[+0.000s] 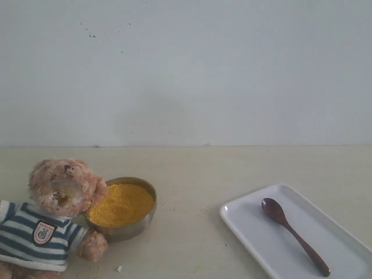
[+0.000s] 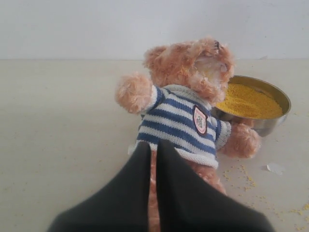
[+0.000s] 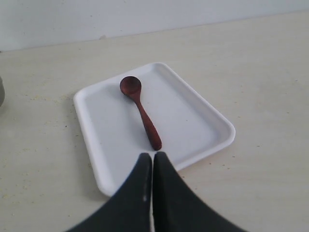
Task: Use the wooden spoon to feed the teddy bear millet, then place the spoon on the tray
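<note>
A small fuzzy light-brown teddy bear in a navy-and-white striped shirt [image 1: 49, 224] sits at the near left of the pale counter [image 1: 203, 165]. Its head tips right against the rim of a small round steel bowl [image 1: 131, 231]. The bowl stands just right of the bear and is filled nearly to the rim with fine yellow-orange millet [image 1: 122, 203]. One furry paw rests in front of the bowl's wall, and loose grains [image 2: 241, 174] and a small white scrap [image 2: 275, 168] lie on the counter near the bear's legs.

Well apart, at the near right, a flat white rectangular tray with rounded corners [image 1: 256, 232] lies at an angle to the counter's edge. The slim dark reddish-brown wooden spoon [image 1: 293, 233] lies flat inside it, along its length. Its oval bowl points far and left, and its handle runs near and right. Nothing touches it.

From my station I see both hands only through their wrist cameras. My left hand [image 2: 153, 144] has its black fingers drawn together to a thin slit, gripping nothing. Its tips point at the hem of the bear's shirt, and I cannot tell whether they touch the plush. My right hand [image 3: 152, 154] is likewise pressed shut and empty, its tips over the near rim of the tray and just short of the spoon's handle end. A plain white wall [image 1: 186, 70] rises behind the counter.
</note>
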You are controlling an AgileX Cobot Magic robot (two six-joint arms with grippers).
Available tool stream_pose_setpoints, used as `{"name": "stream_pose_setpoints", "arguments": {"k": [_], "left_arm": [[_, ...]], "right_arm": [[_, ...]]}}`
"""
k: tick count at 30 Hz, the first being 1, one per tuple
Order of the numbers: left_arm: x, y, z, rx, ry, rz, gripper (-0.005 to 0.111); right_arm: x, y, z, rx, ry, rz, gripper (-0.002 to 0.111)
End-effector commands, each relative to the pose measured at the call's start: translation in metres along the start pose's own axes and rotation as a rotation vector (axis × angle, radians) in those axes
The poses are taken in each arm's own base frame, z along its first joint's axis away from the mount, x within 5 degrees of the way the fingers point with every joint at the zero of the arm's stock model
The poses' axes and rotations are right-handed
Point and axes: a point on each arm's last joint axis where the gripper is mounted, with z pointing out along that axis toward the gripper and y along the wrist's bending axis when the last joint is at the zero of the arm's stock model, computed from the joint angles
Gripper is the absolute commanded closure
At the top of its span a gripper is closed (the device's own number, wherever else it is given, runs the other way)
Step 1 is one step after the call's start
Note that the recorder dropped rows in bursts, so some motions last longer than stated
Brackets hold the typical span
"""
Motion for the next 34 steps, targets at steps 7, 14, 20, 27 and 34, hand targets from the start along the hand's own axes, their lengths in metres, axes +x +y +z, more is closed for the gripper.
{"name": "stream_pose_setpoints", "arguments": {"k": [7,14,20,27,34], "left_arm": [[0.0014,-0.0001,0.0001,0.003,0.007,-0.004,0.103],[0.001,-0.0004,0.0001,0.006,0.003,-0.012,0.103],[0.0008,-0.0036,0.0,0.041,0.003,-0.119,0.103],[0.0007,-0.0044,-0.0001,0.05,0.003,-0.148,0.103],[0.0007,-0.0044,-0.0001,0.05,0.003,-0.148,0.103]], "right_arm": [[-0.0018,0.0004,-0.0005,-0.002,-0.021,0.006,0.108],[-0.0018,0.0004,-0.0005,-0.002,-0.021,0.006,0.108],[-0.0018,0.0004,-0.0005,-0.002,-0.021,0.006,0.108],[-0.0018,0.0004,-0.0005,-0.002,-0.021,0.006,0.108],[-0.0018,0.0004,-0.0005,-0.002,-0.021,0.006,0.108]]}}
